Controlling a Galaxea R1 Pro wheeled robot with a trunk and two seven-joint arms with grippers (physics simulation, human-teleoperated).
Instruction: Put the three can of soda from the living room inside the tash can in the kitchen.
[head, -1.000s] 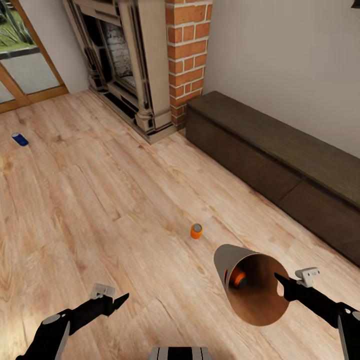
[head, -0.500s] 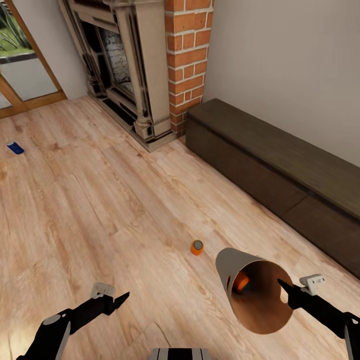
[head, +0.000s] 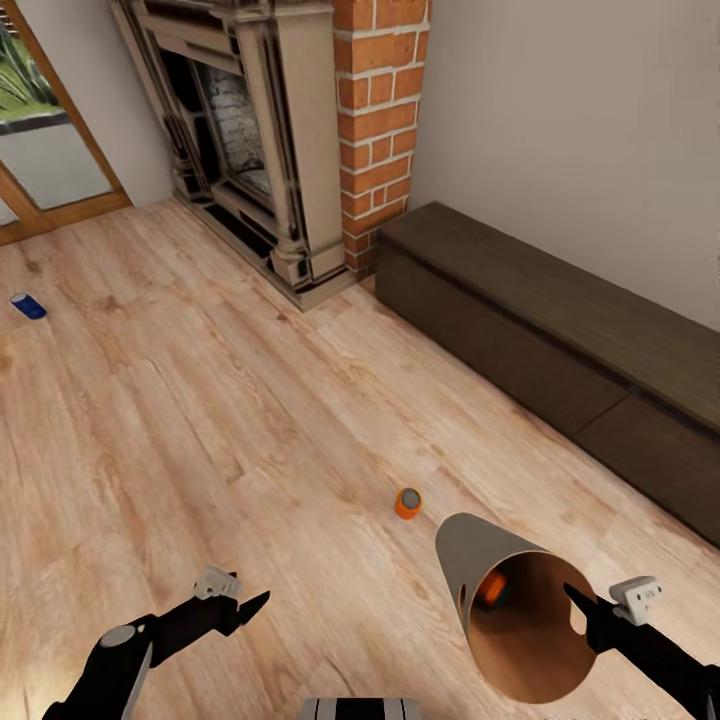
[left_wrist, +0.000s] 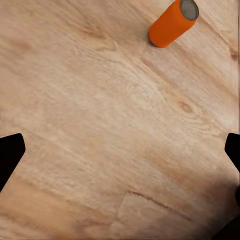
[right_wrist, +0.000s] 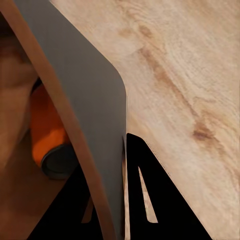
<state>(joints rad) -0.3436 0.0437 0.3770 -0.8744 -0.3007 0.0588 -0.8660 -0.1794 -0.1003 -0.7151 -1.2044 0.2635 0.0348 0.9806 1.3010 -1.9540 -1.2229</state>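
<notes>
Head view: bin (head: 520, 615) held tilted at near right, right gripper (head: 578, 603) pinching its rim; one orange can (head: 491, 588) inside. Second orange can (head: 407, 503) upright on floor (head: 200, 430) just beyond; blue can (head: 28, 306) far left. Cans likely light, rigid, slick: grip mid-body.

Left wrist view: left gripper (left_wrist: 120, 150) spread wide, empty.

Right wrist view: fingers (right_wrist: 150, 200) clamp bin wall.

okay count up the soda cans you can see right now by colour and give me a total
Orange soda cans: 2, one standing on the floor, one inside the trash can
Dark blue soda cans: 1, lying on the floor far left
Total: 3
</notes>
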